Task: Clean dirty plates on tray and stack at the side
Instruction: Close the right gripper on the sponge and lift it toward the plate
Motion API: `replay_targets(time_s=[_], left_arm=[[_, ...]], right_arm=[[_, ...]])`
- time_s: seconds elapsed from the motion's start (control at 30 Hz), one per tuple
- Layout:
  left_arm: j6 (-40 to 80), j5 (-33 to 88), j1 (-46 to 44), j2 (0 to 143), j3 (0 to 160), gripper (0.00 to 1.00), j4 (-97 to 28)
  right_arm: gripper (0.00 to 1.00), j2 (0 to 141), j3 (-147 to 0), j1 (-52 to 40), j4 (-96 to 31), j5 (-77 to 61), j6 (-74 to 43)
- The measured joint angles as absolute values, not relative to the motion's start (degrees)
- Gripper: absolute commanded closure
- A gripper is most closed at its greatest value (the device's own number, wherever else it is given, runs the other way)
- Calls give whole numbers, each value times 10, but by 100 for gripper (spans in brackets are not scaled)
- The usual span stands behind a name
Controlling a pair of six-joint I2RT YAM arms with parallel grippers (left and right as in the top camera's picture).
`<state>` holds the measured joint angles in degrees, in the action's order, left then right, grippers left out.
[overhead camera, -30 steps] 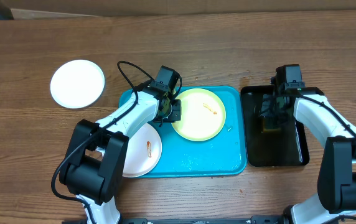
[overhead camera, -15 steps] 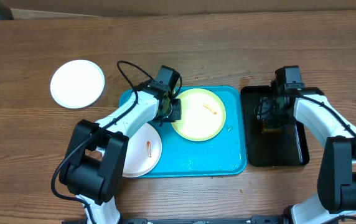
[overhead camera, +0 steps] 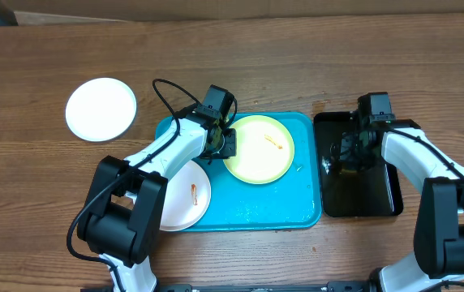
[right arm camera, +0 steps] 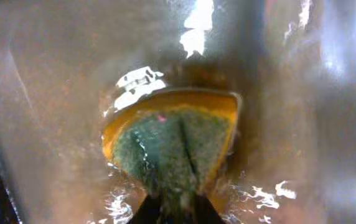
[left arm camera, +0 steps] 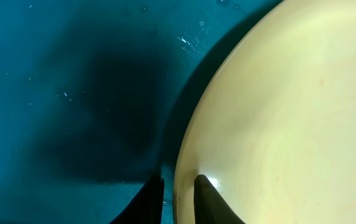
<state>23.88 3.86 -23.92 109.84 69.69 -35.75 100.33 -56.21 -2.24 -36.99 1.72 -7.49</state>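
The left arm lies over the white plate on the tray (overhead camera: 193, 199) and hides its left part. That plate sits at the tray's lower left corner, and its edge hangs over the tray's rim. From above, the fingertips of both grippers are hidden under the wrists.

The left wrist view shows only part of the lime-green plate (overhead camera: 258, 149). The rest is cut off at the right and bottom edges. The right wrist view is blurry, with bright wet shine, and the fingertips there are cut off at the bottom.

The blue tray (overhead camera: 277, 203) is in the middle of the overhead view. Its long side runs left to right. The lime-green plate lies flat and face up in the tray's upper middle. A small red smear on it slants down to the right. The white plate on the tray also lies flat, and its thin red smear runs up and down. Another white plate on the table (overhead camera: 100, 109) is in the upper left, well apart from the tray.

The left gripper (left arm camera: 177, 198) is slightly open around the left rim of the lime-green plate, one finger on each side of it. The right gripper (right arm camera: 177, 210) is closed on a yellow and green sponge (right arm camera: 165, 140) over the black tray (overhead camera: 382, 203) at the right. That tray's long side runs up and down.
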Motion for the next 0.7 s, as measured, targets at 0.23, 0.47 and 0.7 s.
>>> replay_targets(time_s=[0.23,0.47,0.7], left_arm=[[239,38,-239,1098,697,81,-356],[239,39,-239,1098,697,77,-347],[239,44,-239,1098,698,78,-344]], right_arm=[[96,1003,-565,-22,-373,17,-74],[96,1003,-569,-22,-376,17,-75],[92,1003,-569,-23,-376,17,-75]])
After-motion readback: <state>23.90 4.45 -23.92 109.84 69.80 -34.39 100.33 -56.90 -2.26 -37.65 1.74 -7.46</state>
